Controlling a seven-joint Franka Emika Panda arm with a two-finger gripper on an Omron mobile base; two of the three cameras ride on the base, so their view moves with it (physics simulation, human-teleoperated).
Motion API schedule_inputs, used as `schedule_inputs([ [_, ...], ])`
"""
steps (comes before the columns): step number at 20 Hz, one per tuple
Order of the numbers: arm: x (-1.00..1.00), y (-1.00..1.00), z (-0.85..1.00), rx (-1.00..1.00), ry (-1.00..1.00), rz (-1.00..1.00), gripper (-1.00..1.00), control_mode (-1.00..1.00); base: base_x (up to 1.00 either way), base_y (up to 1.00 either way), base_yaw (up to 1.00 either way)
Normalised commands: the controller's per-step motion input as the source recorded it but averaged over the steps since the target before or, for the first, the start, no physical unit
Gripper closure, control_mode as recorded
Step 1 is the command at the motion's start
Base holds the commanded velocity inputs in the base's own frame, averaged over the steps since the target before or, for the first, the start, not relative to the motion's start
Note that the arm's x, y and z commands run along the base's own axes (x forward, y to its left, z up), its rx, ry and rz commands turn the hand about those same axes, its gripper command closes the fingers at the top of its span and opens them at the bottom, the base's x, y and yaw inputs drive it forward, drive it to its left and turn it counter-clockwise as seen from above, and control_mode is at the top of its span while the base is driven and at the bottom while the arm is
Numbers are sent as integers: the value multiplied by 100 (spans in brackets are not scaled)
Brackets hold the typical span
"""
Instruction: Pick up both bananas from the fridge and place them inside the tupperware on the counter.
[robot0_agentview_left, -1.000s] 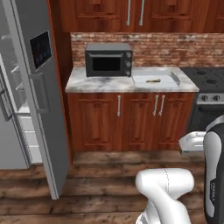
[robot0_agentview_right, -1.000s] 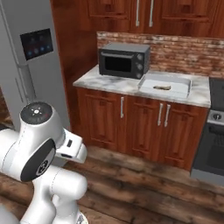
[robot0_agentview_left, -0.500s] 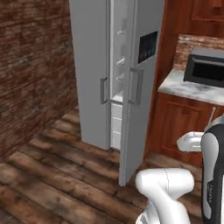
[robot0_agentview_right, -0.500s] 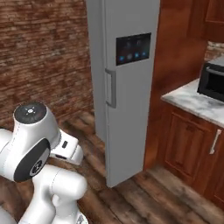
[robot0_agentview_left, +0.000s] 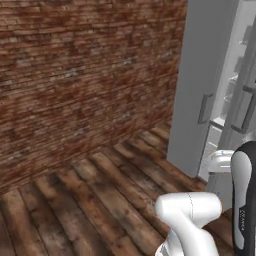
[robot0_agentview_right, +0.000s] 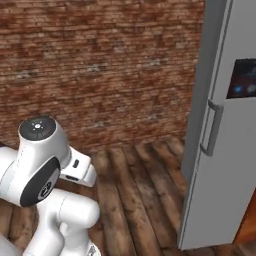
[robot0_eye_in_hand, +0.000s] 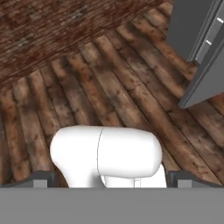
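The fridge (robot0_agentview_left: 199, 85) stands at the right, a flat grey door swung out and pale shelves (robot0_agentview_left: 234, 90) showing behind it. From the other side I see its grey door (robot0_agentview_right: 220, 165) with a bar handle and a dark screen. In the hand view its lower corner (robot0_eye_in_hand: 197, 30) sits at the top right. My gripper (robot0_eye_in_hand: 111, 180) is open, its two dark fingertips (robot0_eye_in_hand: 40, 178) far apart with nothing between them, pointing down at the wooden floor well short of the fridge. The bananas, the tupperware and the counter are out of view.
A red-brown brick wall (robot0_agentview_left: 85, 75) runs along the left and back. Dark wooden floor planks (robot0_agentview_left: 75, 200) stretch between me and the wall. The open fridge door juts out over the floor at the right.
The whole picture has swung to the left, so the camera moved: counter, microwave and cabinets have slid out of view, and the brick wall and the fridge's side have come in. The jaws stay open.
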Motion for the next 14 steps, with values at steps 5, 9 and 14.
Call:
schedule_inputs([
  [5,0,0,0,0,0,0,-100,100,67,38,-5],
  [9,0,0,0,0,0,0,-100,100,78,45,-47],
  [14,0,0,0,0,0,0,-100,100,82,40,-53],
])
